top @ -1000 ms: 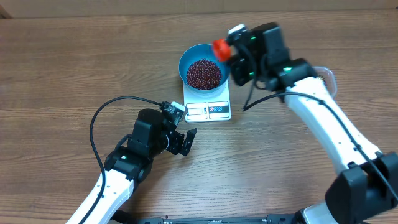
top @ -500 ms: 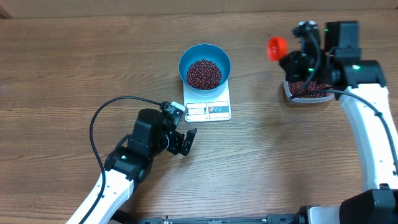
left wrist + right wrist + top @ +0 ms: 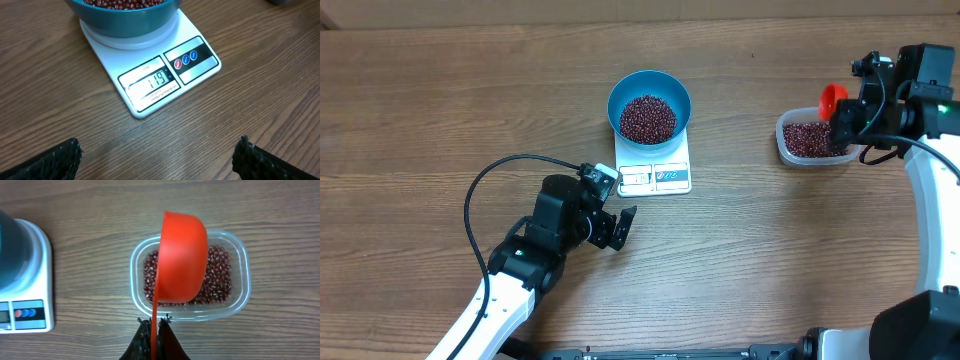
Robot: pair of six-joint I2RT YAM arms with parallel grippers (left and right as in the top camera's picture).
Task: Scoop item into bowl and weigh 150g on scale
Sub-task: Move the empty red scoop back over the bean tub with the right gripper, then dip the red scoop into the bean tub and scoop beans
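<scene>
R hand pinches red scoop over tub; L hand spread, empty.

The counter is brown wood with a visible grain. Directly on it stand the flat white scale near the middle and, well apart to the right, a clear tub.

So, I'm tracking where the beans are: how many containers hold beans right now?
2. The round bright blue plastic bowl sits on the flat white scale; the clear rounded-rectangular plastic tub lies far right, under the red plastic scoop, whose inside is hidden.
</scene>
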